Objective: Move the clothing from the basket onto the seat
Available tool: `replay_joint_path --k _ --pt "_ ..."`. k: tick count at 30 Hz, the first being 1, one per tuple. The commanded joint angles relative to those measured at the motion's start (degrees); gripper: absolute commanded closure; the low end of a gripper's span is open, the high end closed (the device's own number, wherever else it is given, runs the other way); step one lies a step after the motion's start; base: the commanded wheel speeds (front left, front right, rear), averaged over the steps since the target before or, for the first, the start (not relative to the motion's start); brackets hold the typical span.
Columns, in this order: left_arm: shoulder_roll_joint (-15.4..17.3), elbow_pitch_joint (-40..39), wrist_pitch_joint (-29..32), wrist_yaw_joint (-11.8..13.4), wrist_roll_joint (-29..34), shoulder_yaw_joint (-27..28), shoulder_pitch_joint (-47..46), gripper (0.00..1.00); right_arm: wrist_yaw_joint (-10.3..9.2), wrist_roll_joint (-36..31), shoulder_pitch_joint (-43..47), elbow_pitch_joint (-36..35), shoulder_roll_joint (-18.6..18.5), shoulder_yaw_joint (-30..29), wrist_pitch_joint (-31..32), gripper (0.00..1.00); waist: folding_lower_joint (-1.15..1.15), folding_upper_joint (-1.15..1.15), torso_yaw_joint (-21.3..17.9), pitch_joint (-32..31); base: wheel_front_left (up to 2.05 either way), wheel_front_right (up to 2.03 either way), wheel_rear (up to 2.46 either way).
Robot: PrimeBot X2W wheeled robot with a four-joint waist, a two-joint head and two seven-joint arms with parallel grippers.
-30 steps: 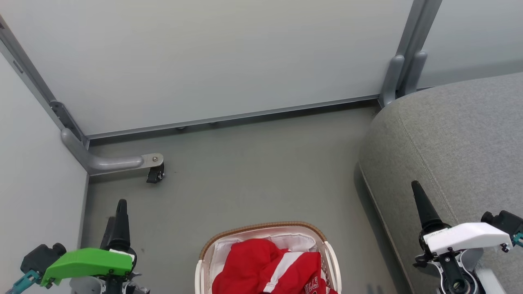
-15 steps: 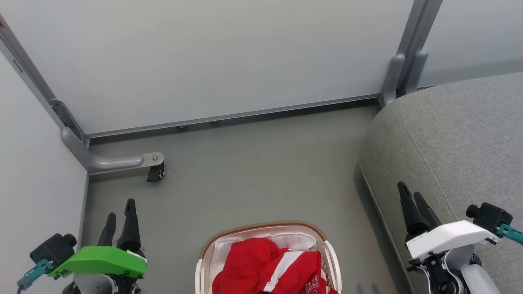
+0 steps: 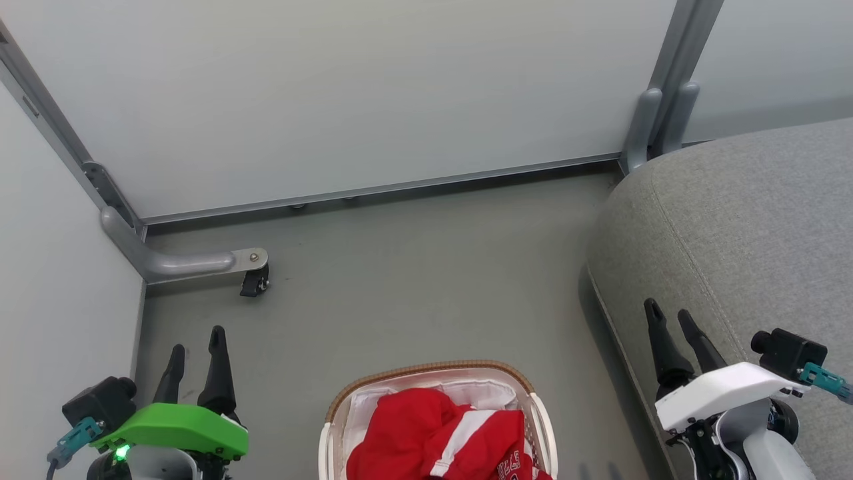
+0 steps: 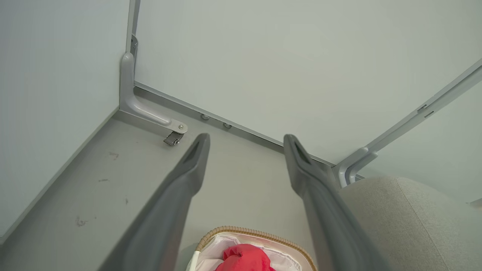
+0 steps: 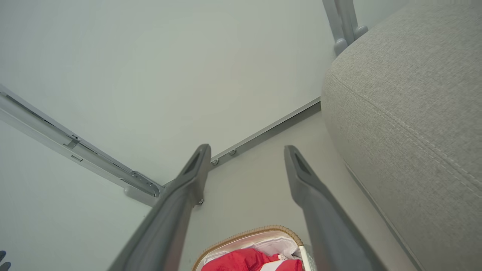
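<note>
Hovering spread wide, empty: left gripper left of basket, right gripper at seat edge; clothing heaped inside basket.

The clothing is bright red with a broad white stripe and white lettering. The basket is white with a brown woven rim and a white liner. The seat is grey woven fabric and the floor is dull grey-green. The left hand has dark fingers and a green cover, and the right hand has a white one.
</note>
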Motion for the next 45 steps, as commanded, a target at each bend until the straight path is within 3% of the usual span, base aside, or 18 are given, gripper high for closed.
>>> replay_joint_path --k 1,17,45 --pt "0.3 -0.7 -0.6 0.2 2.1 -0.1 -0.5 0.0 0.02 -1.9 -0.9 -0.3 -0.3 -0.1 -0.7 0.0 0.0 0.0 0.0 0.0 0.0 0.0 0.0" --pt "0.3 -2.1 -3.0 1.0 12.6 -1.2 0.9 0.0 0.02 -11.1 -0.5 0.1 -0.3 1.2 -3.1 0.0 0.0 0.0 0.1 0.1 0.0 0.0 0.0" --pt "-2.1 -0.7 -6.6 -0.2 25.6 0.3 3.0 0.0 0.03 -25.4 1.0 2.0 1.0 0.3 -6.8 0.0 0.0 0.0 0.0 -0.6 0.0 0.0 0.0"
